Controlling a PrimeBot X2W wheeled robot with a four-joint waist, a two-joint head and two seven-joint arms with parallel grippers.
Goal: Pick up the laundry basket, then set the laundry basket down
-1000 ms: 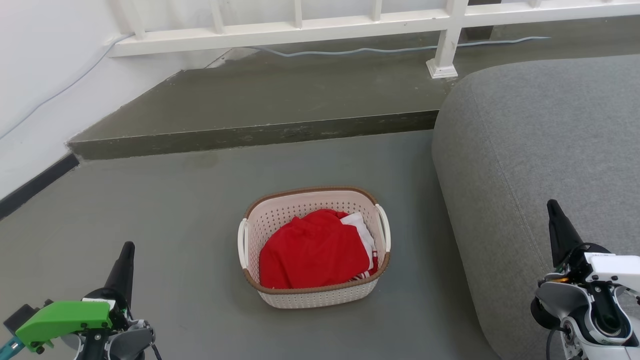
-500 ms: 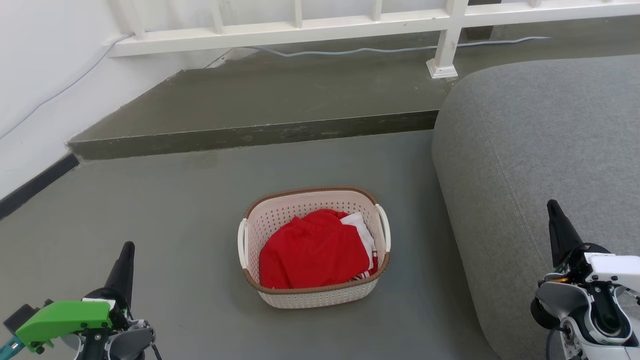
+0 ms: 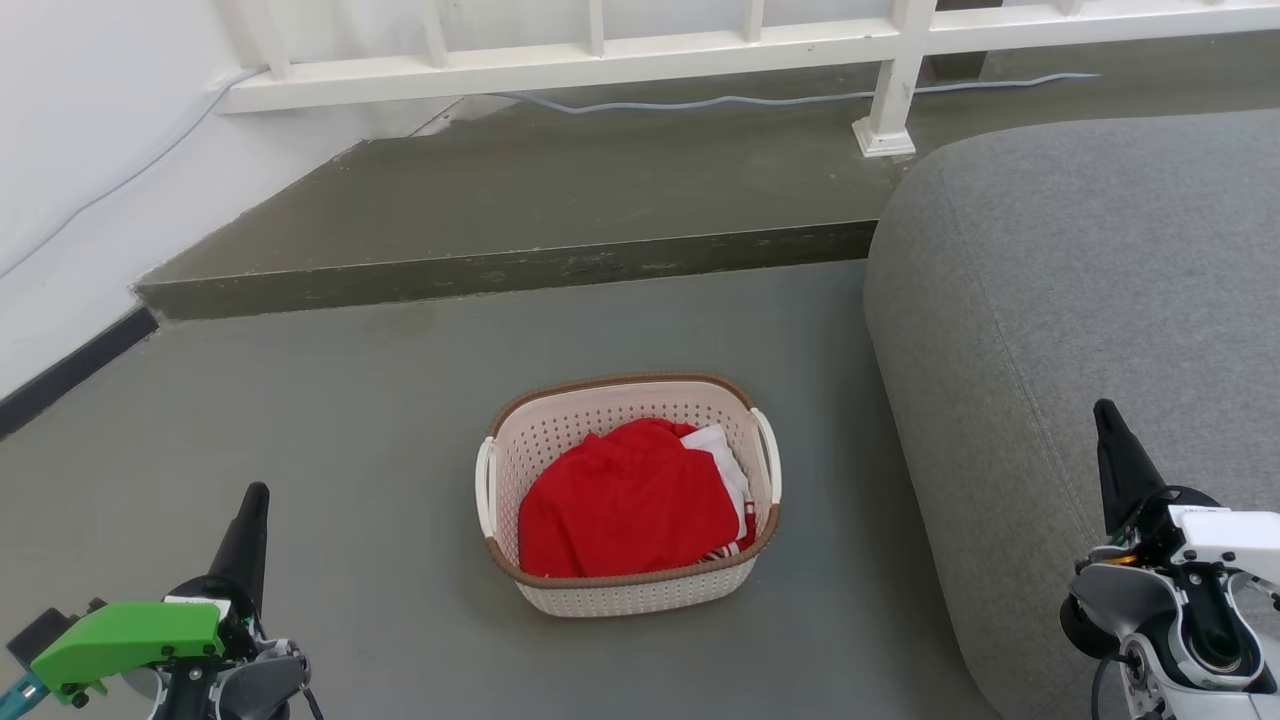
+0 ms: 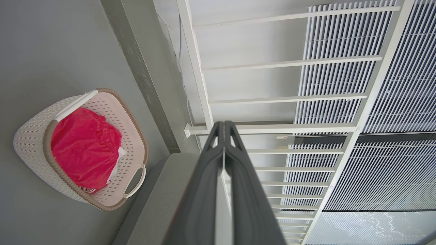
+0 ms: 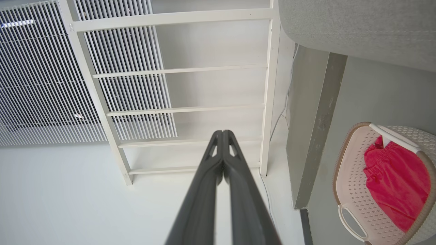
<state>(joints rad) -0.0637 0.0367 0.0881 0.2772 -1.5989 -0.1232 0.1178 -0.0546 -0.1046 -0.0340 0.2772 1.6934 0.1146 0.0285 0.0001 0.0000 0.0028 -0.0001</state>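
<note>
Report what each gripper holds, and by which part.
Nothing is held. The left gripper and right gripper are both shut and empty; the laundry basket sits untouched on the floor between them.

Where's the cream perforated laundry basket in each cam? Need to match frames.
Head view: cream-white perforated plastic laundry basket with brown rim, lower centre on grey floor.
Left wrist view: laundry basket at left, mid-height.
Right wrist view: laundry basket at lower right, cut by the edge.
Shared landmark: dark raised floor step behind it.
</note>
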